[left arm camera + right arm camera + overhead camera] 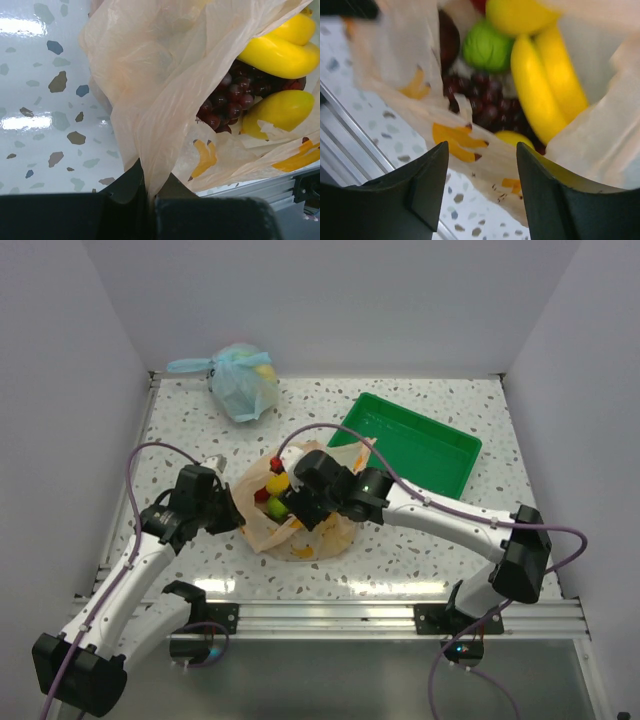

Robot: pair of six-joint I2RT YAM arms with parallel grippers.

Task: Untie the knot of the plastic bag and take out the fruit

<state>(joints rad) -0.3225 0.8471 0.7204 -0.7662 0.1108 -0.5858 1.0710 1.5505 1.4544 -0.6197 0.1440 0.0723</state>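
Pale-orange, crinkled film shows in your top view: the plastic bag (300,530) slumps on the speckled terrazzo worktop (420,560) with its mouth gaping, just beside the rigid green tray (415,440). Your left end effector (228,510) is at its left edge and your right end effector (298,502) is over the opening. A knotted light blue bag (243,380) rests well apart at the back.

From your left wrist, the left end effector (150,199) is clamped on a taut fold of film, with glossy beaded grapes (230,100) and smooth bananas (280,50) inside.

From your right wrist, the right end effector (482,190) is spread wide above the fruit (545,85), beside a round lime (487,47).
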